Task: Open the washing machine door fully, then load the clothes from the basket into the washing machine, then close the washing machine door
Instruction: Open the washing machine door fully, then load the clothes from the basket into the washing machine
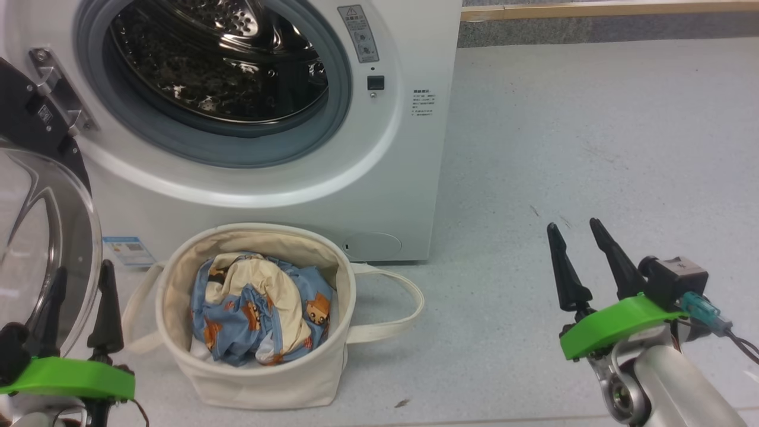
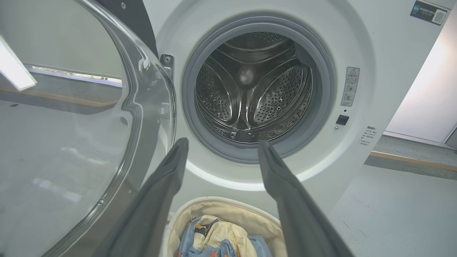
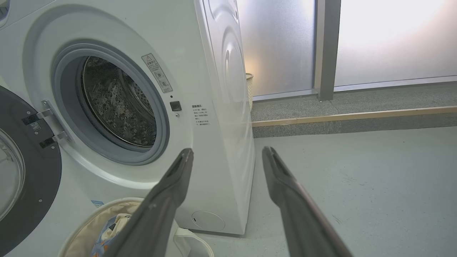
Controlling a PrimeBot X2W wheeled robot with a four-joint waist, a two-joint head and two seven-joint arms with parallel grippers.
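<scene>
Nearest me, both arms sit low. My left end effector [image 1: 83, 274] is at the lower left, fingers spread wide with nothing between them, pointing at the machine; I see one finger through the door's glass. My right end effector [image 1: 574, 225] is just as wide and empty over bare floor [image 1: 593, 148], well right of the basket [image 1: 267, 385], its pale forearm slanting in from the corner. Between them the basket stands upright on the floor, mouth up, handles looping out left and right, the clothes [image 1: 255, 308] crumpled inside below the rim. Just behind it the washing machine [image 1: 403, 148] faces me with its drum [image 1: 219, 59] exposed, and the washing machine door [image 1: 24, 112] is swung out left on its hinge.
</scene>
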